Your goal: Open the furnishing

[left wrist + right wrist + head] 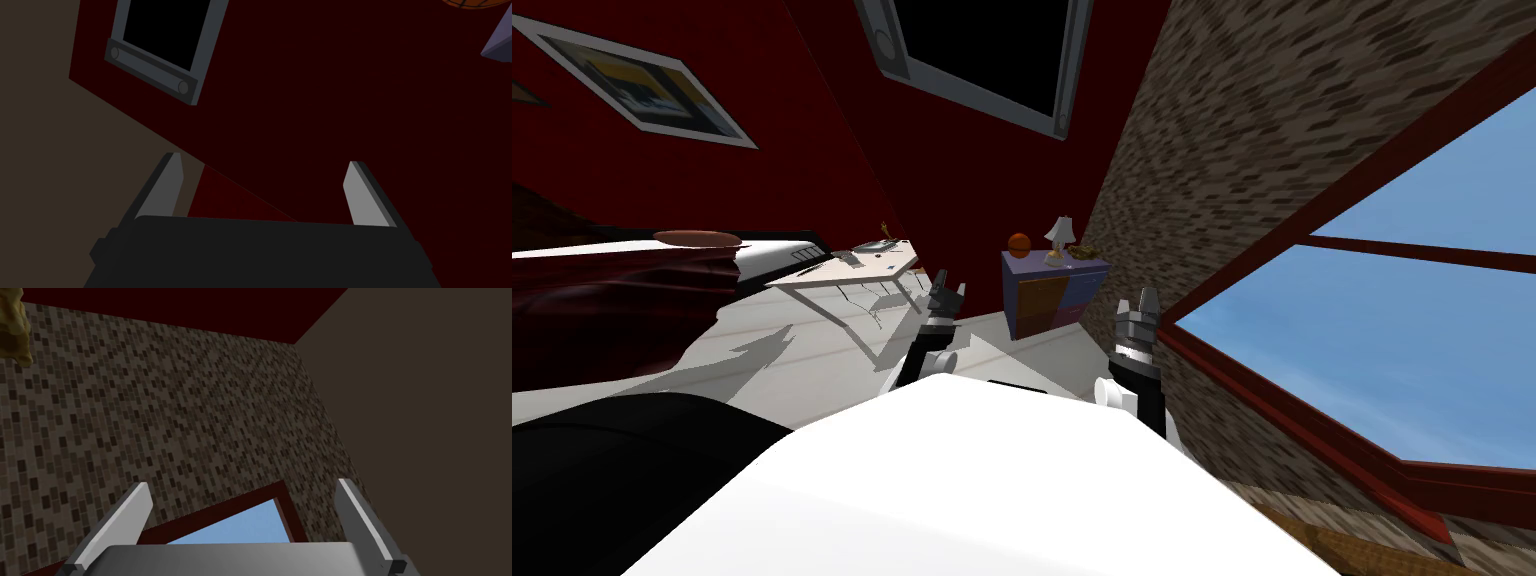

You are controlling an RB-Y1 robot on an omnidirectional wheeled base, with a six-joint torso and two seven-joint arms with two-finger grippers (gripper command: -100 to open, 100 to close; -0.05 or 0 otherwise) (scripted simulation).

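Item: small cabinet (1052,292), multicoloured fronts apparently closed, stood in the corner ahead, well apart from you. Your left gripper (948,286) and right gripper (1143,297): fingers spread, holding nothing, both raised forward, probably because you had no handle within reach yet.

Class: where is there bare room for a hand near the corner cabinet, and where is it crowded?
Bare floor lies between the desk and the cabinet, ahead of the open left gripper and right gripper. The cabinet's top is crowded: ball, lamp, a yellowish item.
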